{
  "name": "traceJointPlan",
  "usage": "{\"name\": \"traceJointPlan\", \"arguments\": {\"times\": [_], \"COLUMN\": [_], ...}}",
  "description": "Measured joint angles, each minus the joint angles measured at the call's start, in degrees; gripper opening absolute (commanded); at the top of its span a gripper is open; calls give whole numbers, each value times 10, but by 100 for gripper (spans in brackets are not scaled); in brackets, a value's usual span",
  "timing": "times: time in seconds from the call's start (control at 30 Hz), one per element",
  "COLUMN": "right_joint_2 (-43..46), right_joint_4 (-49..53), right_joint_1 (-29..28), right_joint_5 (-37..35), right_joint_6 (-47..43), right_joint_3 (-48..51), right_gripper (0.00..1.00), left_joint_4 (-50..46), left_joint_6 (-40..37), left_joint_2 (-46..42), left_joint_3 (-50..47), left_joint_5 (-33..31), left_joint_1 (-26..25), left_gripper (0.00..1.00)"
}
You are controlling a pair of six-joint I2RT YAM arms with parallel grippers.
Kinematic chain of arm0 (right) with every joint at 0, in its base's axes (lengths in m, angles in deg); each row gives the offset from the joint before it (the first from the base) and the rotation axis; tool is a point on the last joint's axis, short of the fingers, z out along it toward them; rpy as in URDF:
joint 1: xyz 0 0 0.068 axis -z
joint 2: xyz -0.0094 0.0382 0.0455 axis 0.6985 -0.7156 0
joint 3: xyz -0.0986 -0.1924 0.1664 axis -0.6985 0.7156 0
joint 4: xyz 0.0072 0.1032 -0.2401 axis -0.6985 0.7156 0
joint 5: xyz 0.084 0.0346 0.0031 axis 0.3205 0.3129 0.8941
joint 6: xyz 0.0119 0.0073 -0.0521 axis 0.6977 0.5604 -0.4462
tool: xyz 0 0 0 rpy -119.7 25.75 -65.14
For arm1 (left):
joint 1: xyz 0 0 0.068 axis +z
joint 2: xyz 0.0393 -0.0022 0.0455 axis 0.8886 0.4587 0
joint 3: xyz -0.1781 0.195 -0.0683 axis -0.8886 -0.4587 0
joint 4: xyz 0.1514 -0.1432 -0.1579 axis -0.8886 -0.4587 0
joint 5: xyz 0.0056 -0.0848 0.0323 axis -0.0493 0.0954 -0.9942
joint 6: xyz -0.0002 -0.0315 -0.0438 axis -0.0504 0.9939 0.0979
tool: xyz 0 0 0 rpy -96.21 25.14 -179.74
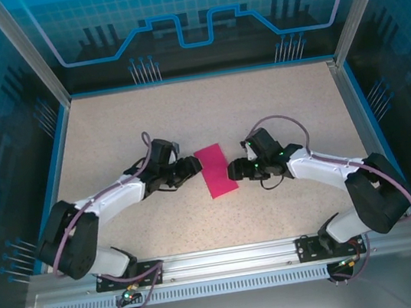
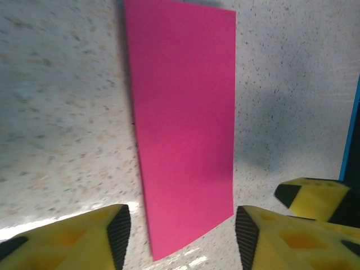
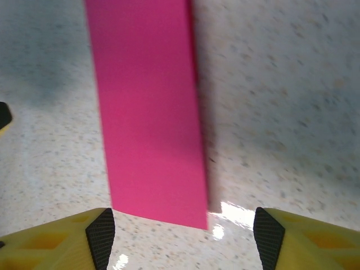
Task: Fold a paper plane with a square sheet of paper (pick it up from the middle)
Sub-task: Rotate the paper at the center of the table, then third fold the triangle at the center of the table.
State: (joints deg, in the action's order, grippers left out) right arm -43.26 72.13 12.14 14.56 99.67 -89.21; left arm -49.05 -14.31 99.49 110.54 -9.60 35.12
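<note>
The magenta-pink sheet of paper [image 1: 215,169] lies flat on the speckled table as a narrow rectangle, roughly twice as long as wide; a paper plane is out of view. My left gripper [image 1: 189,168] sits just left of it and my right gripper [image 1: 233,170] just right of it, both low over the table. In the left wrist view the sheet [image 2: 183,124] runs away from the open left gripper [image 2: 183,236], its near end between the yellow fingers [image 2: 84,242]. The right wrist view shows the sheet [image 3: 149,112] ending just ahead of the open right gripper [image 3: 184,239]. Nothing is held.
The table [image 1: 109,130] is walled by blue-lit panels with metal frame posts [image 1: 23,49] at the back corners. A yellow finger of the right gripper [image 2: 312,197] pokes in at the right of the left wrist view. A blue edge strip [image 2: 350,135] runs beside it.
</note>
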Motion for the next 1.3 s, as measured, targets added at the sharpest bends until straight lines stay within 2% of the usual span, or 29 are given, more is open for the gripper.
{"name": "traceJointPlan", "arguments": {"times": [0.23,0.57,0.77,1.03,1.3], "right_joint_2": [-18,-81,-88,-74,-45], "right_joint_4": [-23,-49,-52,-55,-53], "right_joint_1": [7,6,-2,-2,-2], "right_joint_5": [37,90,106,104,89], "right_joint_6": [45,66,64,67,87], "right_joint_3": [18,13,-3,-3,4], "right_gripper": [59,50,40,33,13], "left_joint_4": [43,47,45,47,47], "left_joint_6": [18,18,18,18,18], "left_joint_2": [71,85,96,110,116], "left_joint_3": [34,45,47,55,55], "left_joint_5": [17,19,19,26,29], "left_joint_1": [-11,-11,-11,-11,-11], "left_gripper": [53,54,54,53,54]}}
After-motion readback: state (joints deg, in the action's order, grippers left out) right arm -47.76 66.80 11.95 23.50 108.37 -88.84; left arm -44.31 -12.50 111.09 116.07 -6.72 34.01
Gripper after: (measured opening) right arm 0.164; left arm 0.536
